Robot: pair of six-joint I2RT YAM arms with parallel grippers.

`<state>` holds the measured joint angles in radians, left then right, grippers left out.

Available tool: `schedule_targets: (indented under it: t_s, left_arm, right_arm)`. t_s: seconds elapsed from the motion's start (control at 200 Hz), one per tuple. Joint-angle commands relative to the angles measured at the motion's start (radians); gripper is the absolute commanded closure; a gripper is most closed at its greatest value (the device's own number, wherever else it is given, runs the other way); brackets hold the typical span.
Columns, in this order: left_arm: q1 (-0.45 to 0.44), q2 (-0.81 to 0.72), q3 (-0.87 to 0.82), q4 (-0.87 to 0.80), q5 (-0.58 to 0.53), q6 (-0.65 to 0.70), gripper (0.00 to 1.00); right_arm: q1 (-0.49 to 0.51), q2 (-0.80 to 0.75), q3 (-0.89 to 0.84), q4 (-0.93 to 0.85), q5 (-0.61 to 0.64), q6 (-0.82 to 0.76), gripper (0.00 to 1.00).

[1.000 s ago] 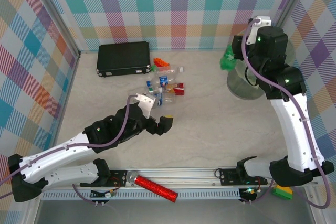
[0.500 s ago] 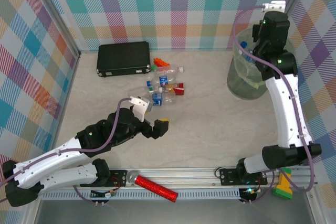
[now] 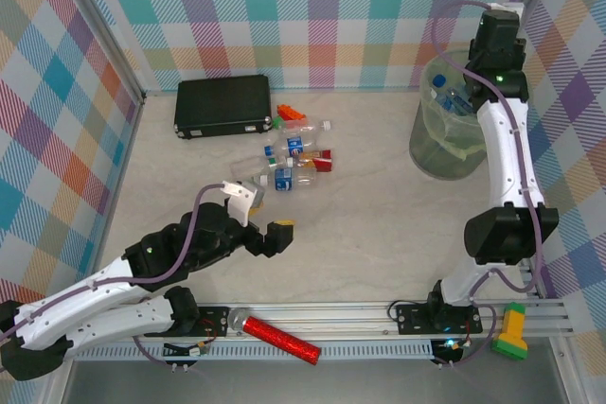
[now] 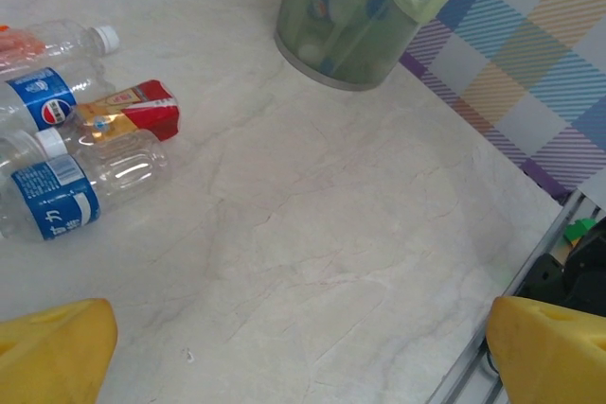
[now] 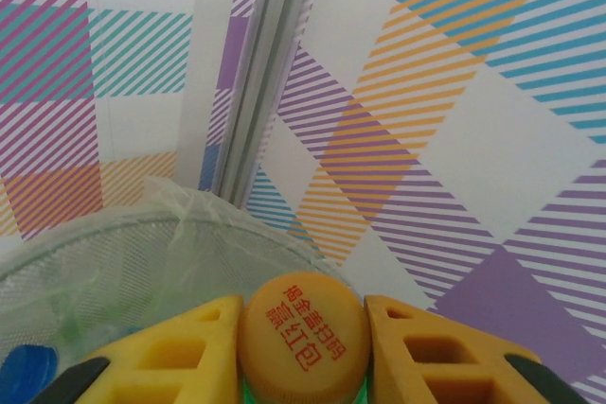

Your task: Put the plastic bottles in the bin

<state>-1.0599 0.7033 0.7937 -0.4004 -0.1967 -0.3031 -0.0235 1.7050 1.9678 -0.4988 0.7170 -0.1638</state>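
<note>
Green bottle (image 5: 301,324) with an orange cap is pinched between the yellow pads (image 5: 180,352) of the right gripper (image 5: 304,371), clamped at the neck, only a sliver of green showing under the cap. It hangs above the far rim of the bin (image 5: 142,224), close to the plaid wall and the metal corner post (image 5: 260,73), tight room there. Cap has red Chinese characters printed on top. The bin (image 3: 437,153) stands in the far right corner of the table (image 3: 379,215), pale green liner bag, blue-capped bottles (image 3: 450,99) already lying inside. Remaining bottles lie in a cluster (image 3: 292,160) mid-table, touching or just beside each other: a clear one with a white cap (image 4: 66,40), a Pepsi-labelled one (image 4: 47,101), a clear blue-labelled one (image 4: 80,186) with print too small to read, and a red-and-gold labelled one (image 4: 128,118). Orange bricks (image 3: 292,115) sit just beyond the cluster, black case (image 3: 222,106) to its far left. Left gripper (image 4: 301,357) hovers on the near side of the cluster, fingers wide apart, nothing between them. Bare table between cluster and bin, nothing blocking. Red glittery cylinder (image 3: 279,338) lies on the front rail (image 3: 360,314); a yellow-green block (image 3: 511,333) sits at the rail's right end.
</note>
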Motion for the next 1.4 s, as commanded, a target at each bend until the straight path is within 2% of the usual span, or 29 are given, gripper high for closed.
schedule_targets:
  t_s: [0.0,0.04,0.1,0.12,0.27,0.5,0.55,0.615,0.655,0.8,0.995,1.185,1.395]
  left_arm:
    - [-0.009,-0.020,0.000,-0.043,-0.032,-0.011,0.00]
    - [-0.008,-0.024,0.001,-0.049,-0.037,-0.010,0.00]
    - [-0.008,-0.032,0.000,-0.055,-0.040,-0.013,0.00]
    - [-0.008,-0.033,0.002,-0.058,-0.042,-0.013,0.00]
    - [-0.008,-0.032,0.002,-0.063,-0.045,-0.011,0.00]
    - [-0.008,0.000,0.013,-0.068,-0.077,-0.005,0.00]
    - [-0.008,0.014,0.016,-0.071,-0.090,-0.011,0.01]
    - [-0.008,0.030,0.012,-0.066,-0.105,-0.020,0.00]
    - [-0.008,0.042,0.009,-0.062,-0.120,-0.030,0.00]
    - [-0.006,0.108,0.007,-0.051,-0.182,-0.054,0.00]
    - [0.031,0.236,0.013,-0.017,-0.196,-0.050,0.00]
    - [0.154,0.370,0.040,0.017,-0.109,-0.111,0.00]
    - [0.258,0.511,0.124,-0.001,-0.116,-0.224,0.00]
  right_arm:
    - [-0.019,0.014,0.052,-0.011,-0.001,0.049,0.66]
    - [-0.027,0.019,0.058,-0.024,-0.002,0.058,0.63]
    - [-0.031,0.022,0.063,-0.034,-0.033,0.074,0.44]
    - [-0.030,0.021,0.064,-0.036,-0.035,0.092,0.40]
    - [-0.032,-0.001,0.067,-0.055,-0.057,0.116,0.28]
    - [-0.024,-0.073,0.043,-0.109,-0.144,0.190,0.20]
    - [-0.017,-0.092,0.033,-0.123,-0.166,0.205,0.11]
    - [-0.007,-0.115,0.018,-0.141,-0.185,0.222,0.09]
    - [-0.002,-0.131,0.010,-0.157,-0.196,0.236,0.00]
    - [0.024,-0.191,-0.024,-0.224,-0.244,0.307,0.01]
    - [0.092,-0.339,-0.210,-0.197,-0.328,0.383,0.01]
    - [0.198,-0.520,-0.477,-0.069,-0.372,0.445,0.01]
    - [0.267,-0.618,-0.647,-0.068,-0.461,0.512,0.01]
